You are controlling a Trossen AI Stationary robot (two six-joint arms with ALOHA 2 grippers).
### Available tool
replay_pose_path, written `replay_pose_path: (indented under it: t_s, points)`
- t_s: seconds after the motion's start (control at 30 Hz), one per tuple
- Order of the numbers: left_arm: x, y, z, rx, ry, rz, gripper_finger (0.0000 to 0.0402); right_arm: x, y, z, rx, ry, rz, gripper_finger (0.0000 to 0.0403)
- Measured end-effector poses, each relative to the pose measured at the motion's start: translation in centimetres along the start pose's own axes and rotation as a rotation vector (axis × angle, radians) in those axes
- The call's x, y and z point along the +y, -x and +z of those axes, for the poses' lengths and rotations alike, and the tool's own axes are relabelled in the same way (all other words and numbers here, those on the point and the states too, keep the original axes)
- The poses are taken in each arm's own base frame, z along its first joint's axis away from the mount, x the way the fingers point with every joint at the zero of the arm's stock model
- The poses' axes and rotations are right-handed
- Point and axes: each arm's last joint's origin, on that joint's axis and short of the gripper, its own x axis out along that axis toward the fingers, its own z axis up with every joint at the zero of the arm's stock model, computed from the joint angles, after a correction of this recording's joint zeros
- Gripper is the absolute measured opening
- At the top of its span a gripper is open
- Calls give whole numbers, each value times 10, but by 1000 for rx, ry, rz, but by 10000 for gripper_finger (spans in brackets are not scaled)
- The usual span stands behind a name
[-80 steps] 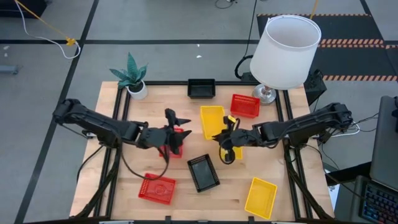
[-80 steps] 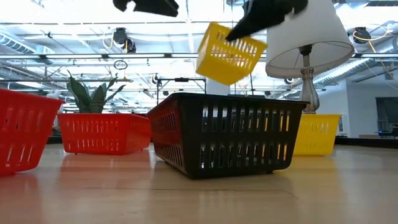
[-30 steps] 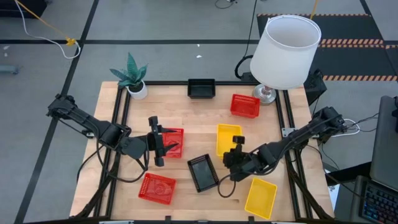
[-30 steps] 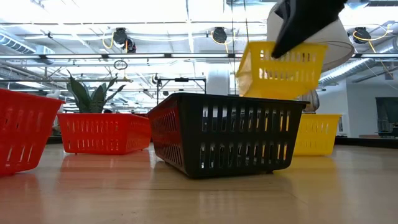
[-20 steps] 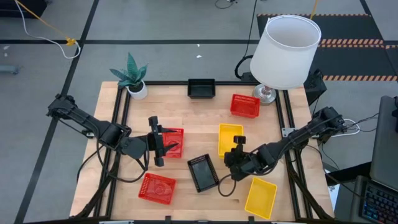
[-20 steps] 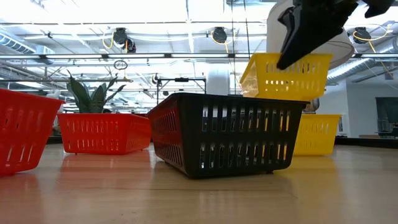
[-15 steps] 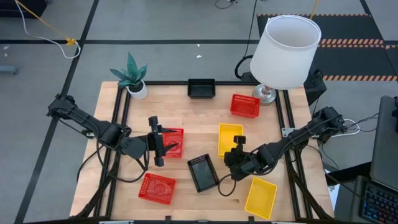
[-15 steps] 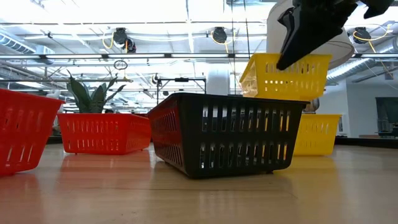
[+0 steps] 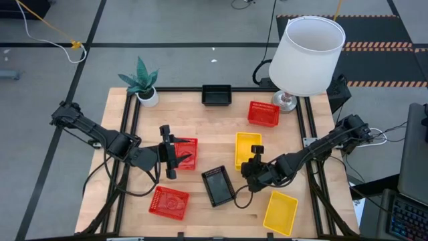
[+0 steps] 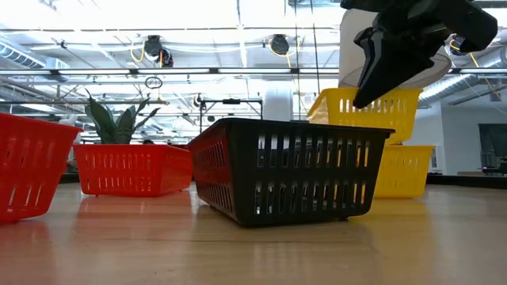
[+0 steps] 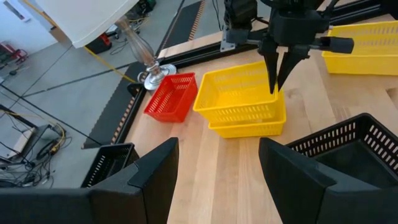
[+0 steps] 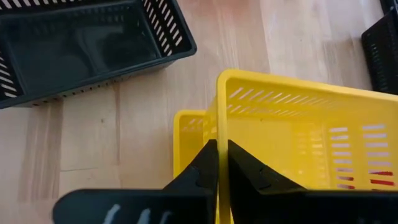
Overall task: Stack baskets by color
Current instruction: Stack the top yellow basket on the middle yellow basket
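My right gripper (image 9: 253, 163) is shut on a yellow basket (image 11: 239, 93) at the table's middle right. This basket is sunk partway into a second yellow basket (image 11: 249, 129), which stands on the table. In the low view the held basket (image 10: 372, 107) shows above the lower one (image 10: 404, 170). A third yellow basket (image 9: 280, 212) lies at the near right. My left gripper (image 9: 170, 154) hangs open beside a red basket (image 9: 188, 152) at the middle left, touching nothing. My right gripper pinches the upper yellow basket's near end wall (image 12: 217, 124) at its rim, one finger inside the basket and one outside. The fingers (image 11: 276, 70) come slanting down from the table's right. The basket sits nearly level, its bottom inside the lower yellow basket.
Black baskets stand at the near middle (image 9: 219, 185) and the far edge (image 9: 217, 95). Red baskets lie at the far right (image 9: 263, 112) and near left (image 9: 168, 202). A white lamp (image 9: 307, 53) and a potted plant (image 9: 142, 84) stand at the far corners.
My right gripper has come down with the yellow basket, which was tilted, is now nearly level and has sunk from clear above into the lower yellow basket. The gripper stays shut on it.
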Motion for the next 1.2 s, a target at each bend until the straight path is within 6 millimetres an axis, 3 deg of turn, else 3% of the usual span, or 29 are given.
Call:
replay_pose_path:
  t_s: [0.73, 1.2]
  points:
    - [0, 0, 0, 0, 0, 0, 225, 0, -8, -7, 11, -4, 22, 15]
    - [0, 0, 0, 0, 0, 0, 225, -4, -16, -9, 30, -39, 64, 94]
